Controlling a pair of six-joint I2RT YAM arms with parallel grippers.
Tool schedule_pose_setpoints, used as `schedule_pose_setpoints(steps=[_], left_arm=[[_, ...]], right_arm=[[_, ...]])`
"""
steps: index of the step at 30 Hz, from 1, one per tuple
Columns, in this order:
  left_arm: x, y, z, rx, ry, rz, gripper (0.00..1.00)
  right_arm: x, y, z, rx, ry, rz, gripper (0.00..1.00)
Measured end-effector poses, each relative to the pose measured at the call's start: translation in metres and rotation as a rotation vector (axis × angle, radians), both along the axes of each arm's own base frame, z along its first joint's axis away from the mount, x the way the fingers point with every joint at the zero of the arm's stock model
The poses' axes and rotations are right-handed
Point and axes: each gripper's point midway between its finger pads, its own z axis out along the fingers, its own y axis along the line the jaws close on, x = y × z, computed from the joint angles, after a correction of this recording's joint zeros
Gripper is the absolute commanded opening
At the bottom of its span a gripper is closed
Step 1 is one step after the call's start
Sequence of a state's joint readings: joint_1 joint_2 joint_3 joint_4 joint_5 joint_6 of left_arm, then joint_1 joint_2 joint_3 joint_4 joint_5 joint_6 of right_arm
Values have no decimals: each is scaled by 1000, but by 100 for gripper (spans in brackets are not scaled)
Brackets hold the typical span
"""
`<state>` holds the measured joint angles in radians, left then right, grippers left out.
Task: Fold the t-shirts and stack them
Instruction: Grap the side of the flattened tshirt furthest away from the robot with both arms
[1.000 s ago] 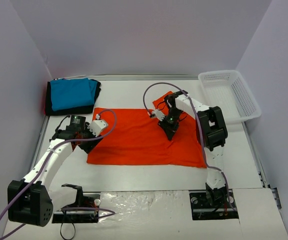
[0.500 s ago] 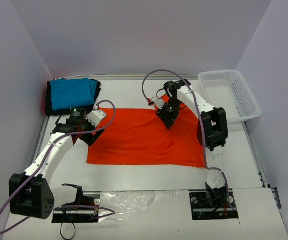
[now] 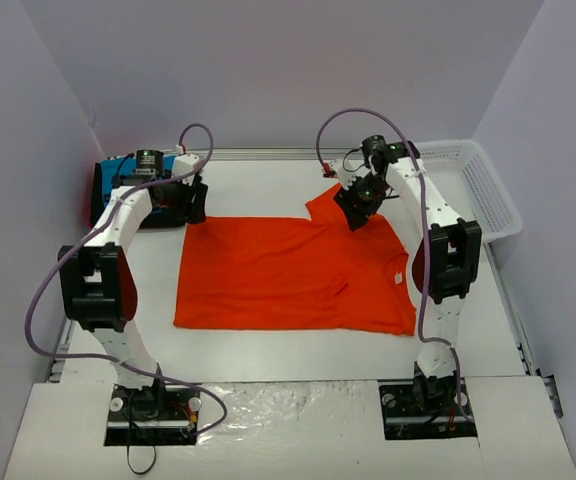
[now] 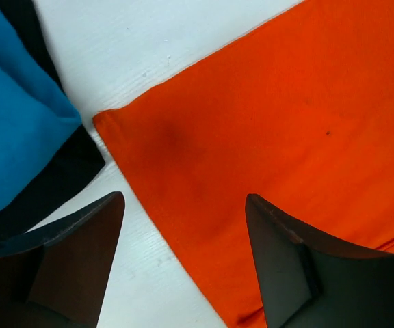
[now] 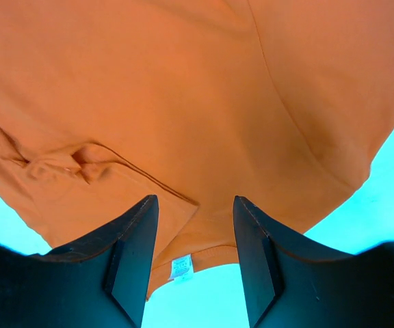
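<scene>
Hovering left end effector, released, over orange-red t-shirt corner beside turquoise t-shirt, upper left. Hovering right end effector, also released, over shirt's upper right.

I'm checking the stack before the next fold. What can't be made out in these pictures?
Left wrist view: black t-shirt shows only a sliver under the turquoise-blue t-shirt.
Top view: left arm covers most of that stack; right gripper hides part of the orange-red t-shirt's far sleeve.
Right wrist view: its tag is too small to read.
</scene>
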<state>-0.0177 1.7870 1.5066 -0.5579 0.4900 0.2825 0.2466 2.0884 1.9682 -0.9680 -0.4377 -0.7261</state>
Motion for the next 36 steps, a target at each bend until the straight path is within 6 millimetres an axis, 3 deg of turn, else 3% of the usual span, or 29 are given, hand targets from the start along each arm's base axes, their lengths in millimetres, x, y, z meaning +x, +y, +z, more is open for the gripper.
schedule_pose_setpoints(steps=[6,20,36], left_arm=[[11,2,-38,-102,123,-19,66],[31,12,-103,-2,203,-172,63],[57,18,-101,22,139,-137,63]], right_arm=[[1,-14,-33,-15,81,-31,44],[-3,-10,-63,-23,152,-22,45],[-6,-6,-75,-30,181,-11,44]])
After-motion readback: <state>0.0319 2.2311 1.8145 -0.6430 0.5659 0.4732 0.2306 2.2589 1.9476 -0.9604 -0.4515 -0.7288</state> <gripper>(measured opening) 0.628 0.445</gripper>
